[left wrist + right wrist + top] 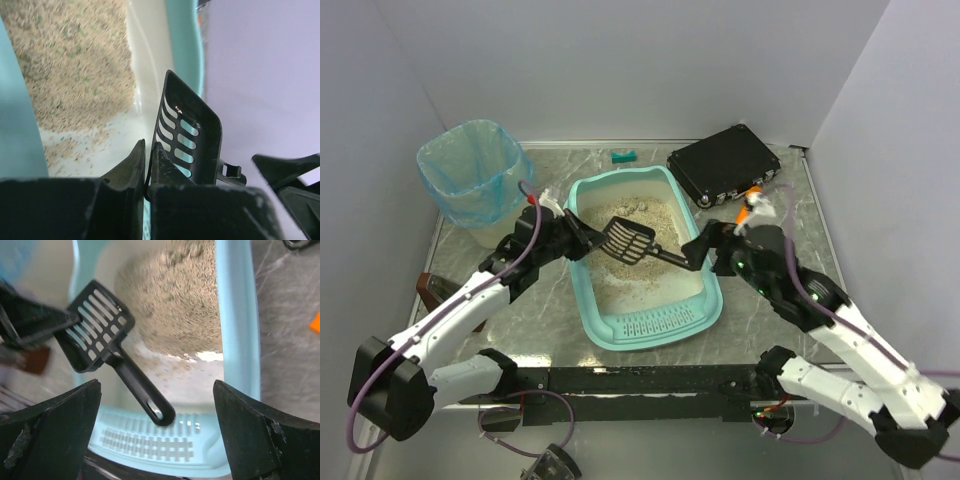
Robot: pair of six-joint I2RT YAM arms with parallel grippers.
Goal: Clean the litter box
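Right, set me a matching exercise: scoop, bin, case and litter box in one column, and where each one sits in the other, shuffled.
Things:
1. scoop
2. bin
3. case
4. litter box

Places:
a. far right corner of the table
b. middle of the table
c. pinched in the left gripper
d. far left corner of the table

Pairs: 1-c, 2-d, 3-a, 4-b
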